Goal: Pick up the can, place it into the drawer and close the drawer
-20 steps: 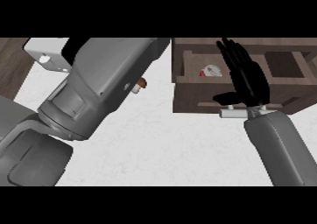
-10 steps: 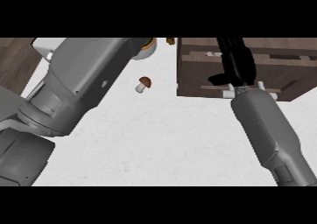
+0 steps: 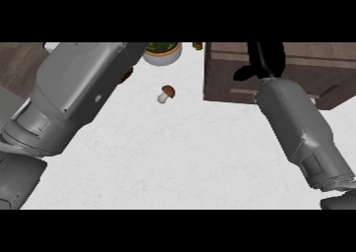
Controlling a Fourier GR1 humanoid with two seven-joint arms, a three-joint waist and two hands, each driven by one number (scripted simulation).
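Drawer (image 3: 319,61) now pushed in at 1 o'clock under straight-fingered right hand (image 3: 264,59); left hand unseen. Suggests closing nearly done.

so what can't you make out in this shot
can: nowhere in the head view.
left hand: past the top edge; only the left forearm shows.
right hand: cut by the top edge over the drawer; whether it holds anything is unclear.
drawer inside: hidden, the drawer is nearly shut.

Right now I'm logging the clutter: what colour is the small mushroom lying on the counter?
Brown cap with a whitish stem; the mushroom shows best in the head view.
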